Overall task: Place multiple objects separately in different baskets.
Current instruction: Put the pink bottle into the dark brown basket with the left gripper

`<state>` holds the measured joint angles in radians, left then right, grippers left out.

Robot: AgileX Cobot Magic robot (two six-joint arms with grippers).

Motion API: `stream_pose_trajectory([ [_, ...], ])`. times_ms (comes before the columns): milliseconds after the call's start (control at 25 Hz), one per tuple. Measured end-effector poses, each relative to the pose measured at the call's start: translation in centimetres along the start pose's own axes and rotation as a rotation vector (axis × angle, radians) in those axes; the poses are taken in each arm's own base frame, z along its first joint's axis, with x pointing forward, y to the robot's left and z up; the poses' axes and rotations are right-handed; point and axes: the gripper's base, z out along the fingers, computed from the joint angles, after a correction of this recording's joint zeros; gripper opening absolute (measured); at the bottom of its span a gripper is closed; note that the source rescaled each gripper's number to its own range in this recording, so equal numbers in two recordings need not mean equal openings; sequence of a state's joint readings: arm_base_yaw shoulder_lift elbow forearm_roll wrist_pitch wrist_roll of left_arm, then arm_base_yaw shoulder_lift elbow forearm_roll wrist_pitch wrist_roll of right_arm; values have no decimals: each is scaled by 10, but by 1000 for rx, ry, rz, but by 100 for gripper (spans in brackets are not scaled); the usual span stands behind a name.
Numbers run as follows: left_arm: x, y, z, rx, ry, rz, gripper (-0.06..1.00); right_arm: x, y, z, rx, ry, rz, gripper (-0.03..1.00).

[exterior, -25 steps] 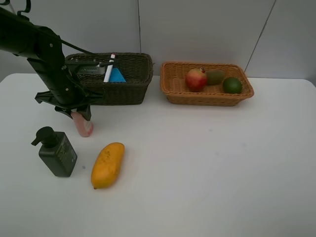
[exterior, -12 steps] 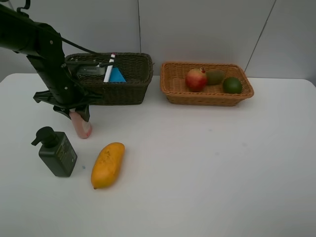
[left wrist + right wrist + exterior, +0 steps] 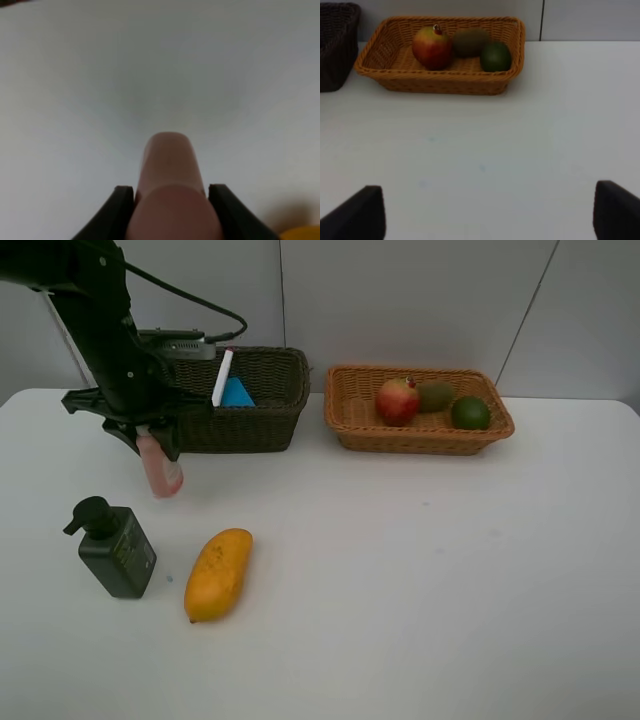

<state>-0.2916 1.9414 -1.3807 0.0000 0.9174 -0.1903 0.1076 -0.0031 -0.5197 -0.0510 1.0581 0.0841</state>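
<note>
Pink bottle (image 3: 160,471) carried in the left gripper (image 3: 150,436), just in front of the dark basket (image 3: 262,422).

The step in hand looks like carrying the bottle to a basket. The gripper is pinched partway onto it, and it hangs tilted, seemingly clear of the tabletop (image 3: 400,570). The next move calls for height to clear the rim, then a release beside the marker (image 3: 221,377) and blue eraser (image 3: 237,393). The left wrist view alone shows both jaws hugging the bottle's sides. The high view shows the pump bottle (image 3: 117,548) and yellow mango (image 3: 217,574) left waiting. The right gripper (image 3: 490,212) appears only in its own wrist view, spread wide and empty, facing the orange basket (image 3: 445,82).
</note>
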Motion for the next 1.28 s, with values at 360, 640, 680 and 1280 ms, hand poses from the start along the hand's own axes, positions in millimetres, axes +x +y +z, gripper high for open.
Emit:
stream_pose_trajectory([
  [360,-22,-7,-47,35,-46,35,28,0,0,0,0,0,0,100],
  [640,-40,-7,-78,21,-182,60,28,0,0,0,0,0,0,100],
  [680,-43,-7,-81,17,-207,63,28,0,0,0,0,0,0,100],
  [1280,-83,-8,-51,-16,-473,112,28,0,0,0,0,0,0,100],
])
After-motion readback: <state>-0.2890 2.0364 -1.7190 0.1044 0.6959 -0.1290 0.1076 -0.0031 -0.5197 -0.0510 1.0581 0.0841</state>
